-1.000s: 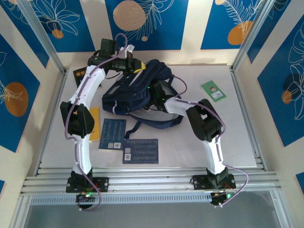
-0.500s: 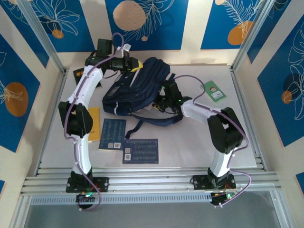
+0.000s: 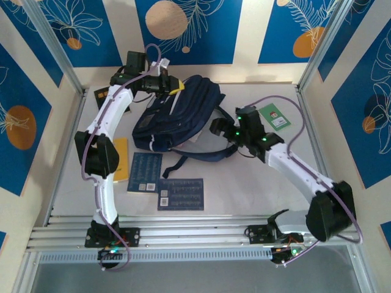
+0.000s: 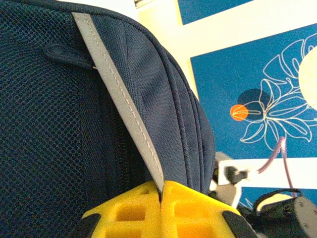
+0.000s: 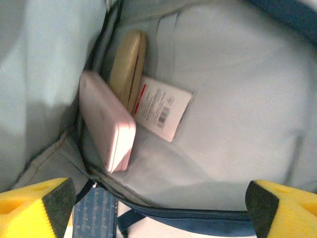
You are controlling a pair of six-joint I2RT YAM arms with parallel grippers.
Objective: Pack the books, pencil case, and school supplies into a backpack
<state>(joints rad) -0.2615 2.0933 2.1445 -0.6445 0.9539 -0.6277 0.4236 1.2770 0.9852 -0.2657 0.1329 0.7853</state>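
Top external: five books [image 3: 145,172], one backpack [image 3: 183,113] pinched by left hand [image 3: 175,87], right hand [image 5: 158,201] open.

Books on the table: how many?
5: black book far left, yellow-orange book beside the left arm, two dark blue books nearer the front, green book at the right; more may be hidden.

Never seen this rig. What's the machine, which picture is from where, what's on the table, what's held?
Two robot arms are bolted at the near edge of the table, each ending in a two-finger gripper. One picture looks down from above and behind them; the other two come from wrist cameras. On the table lie a backpack, two dark blue books, a yellow-orange book, a black book and a green booklet. The left gripper is shut on the backpack's pale stripe. The right gripper is open, its camera looking into the bag at a pencil case, a white packet and a tan block.
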